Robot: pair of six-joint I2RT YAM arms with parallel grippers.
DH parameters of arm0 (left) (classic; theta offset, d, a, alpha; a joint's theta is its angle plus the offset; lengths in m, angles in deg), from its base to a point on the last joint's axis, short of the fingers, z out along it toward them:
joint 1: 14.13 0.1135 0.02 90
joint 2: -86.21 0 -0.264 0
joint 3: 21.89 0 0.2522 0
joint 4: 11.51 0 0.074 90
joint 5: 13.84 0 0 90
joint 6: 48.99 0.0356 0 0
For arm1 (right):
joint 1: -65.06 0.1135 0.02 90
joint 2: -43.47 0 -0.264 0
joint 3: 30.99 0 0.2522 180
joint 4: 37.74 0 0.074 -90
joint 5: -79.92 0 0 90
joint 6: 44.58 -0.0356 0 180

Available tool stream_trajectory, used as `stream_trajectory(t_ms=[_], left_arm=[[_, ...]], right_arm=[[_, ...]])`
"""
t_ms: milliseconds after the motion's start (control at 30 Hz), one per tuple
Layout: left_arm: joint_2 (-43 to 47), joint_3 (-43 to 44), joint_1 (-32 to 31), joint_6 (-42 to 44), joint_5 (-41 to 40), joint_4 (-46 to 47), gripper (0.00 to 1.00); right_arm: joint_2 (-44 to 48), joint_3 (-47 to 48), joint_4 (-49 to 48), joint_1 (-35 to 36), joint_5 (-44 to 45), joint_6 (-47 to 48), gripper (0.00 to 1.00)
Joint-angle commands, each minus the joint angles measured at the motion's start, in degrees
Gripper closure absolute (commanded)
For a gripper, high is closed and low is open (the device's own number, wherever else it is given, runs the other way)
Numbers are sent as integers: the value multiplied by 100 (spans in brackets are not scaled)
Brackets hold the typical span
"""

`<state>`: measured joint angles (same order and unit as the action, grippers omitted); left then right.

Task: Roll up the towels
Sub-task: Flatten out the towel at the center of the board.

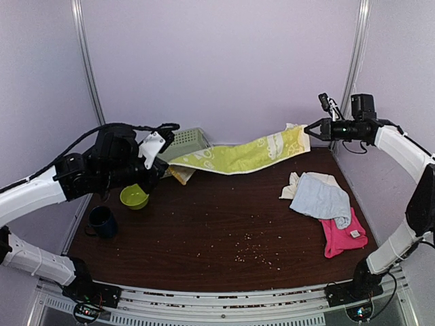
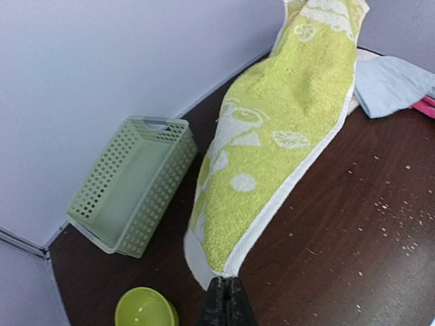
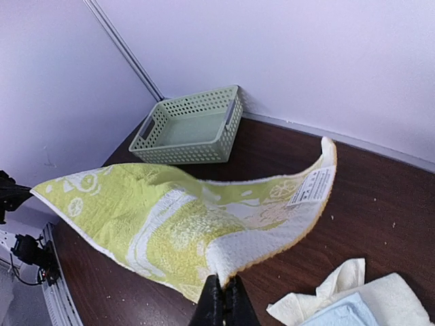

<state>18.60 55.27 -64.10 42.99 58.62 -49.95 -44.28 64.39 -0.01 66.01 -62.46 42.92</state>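
The lime-green towel (image 1: 238, 155) hangs stretched above the far part of the surface (image 1: 217, 231). The left hand (image 1: 165, 163) pinches its left end and the right hand (image 1: 309, 129) its right end. The light blue towel (image 1: 319, 197), cream towel (image 1: 293, 185) and pink towel (image 1: 343, 238) lie heaped at right. The basket (image 1: 187, 141) sits far left.

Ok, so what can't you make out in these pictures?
Top view: cream towel mostly under the light blue towel, which also covers part of the pink towel.
Right wrist: tag on the lime towel, print too small.
Top view: inside of the dark mug, too dark.
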Motion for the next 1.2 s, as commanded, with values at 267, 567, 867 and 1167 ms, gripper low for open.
stream_trajectory(t_ms=[267,567,867,1167], left_arm=[[1385,200,-174,-1020,609,-1141,100],[-316,583,1033,-914,771,-986,100],[-2069,1133,1486,-1211,1441,-374,100],[-1949,541,1482,-1352,1400,-368,100]], right_arm=[[929,-855,3519,19,-764,3069,100],[-72,-1012,489,29,-359,-726,75],[-1641,518,1666,24,211,37,60],[-801,-502,1342,579,1749,1877,78]])
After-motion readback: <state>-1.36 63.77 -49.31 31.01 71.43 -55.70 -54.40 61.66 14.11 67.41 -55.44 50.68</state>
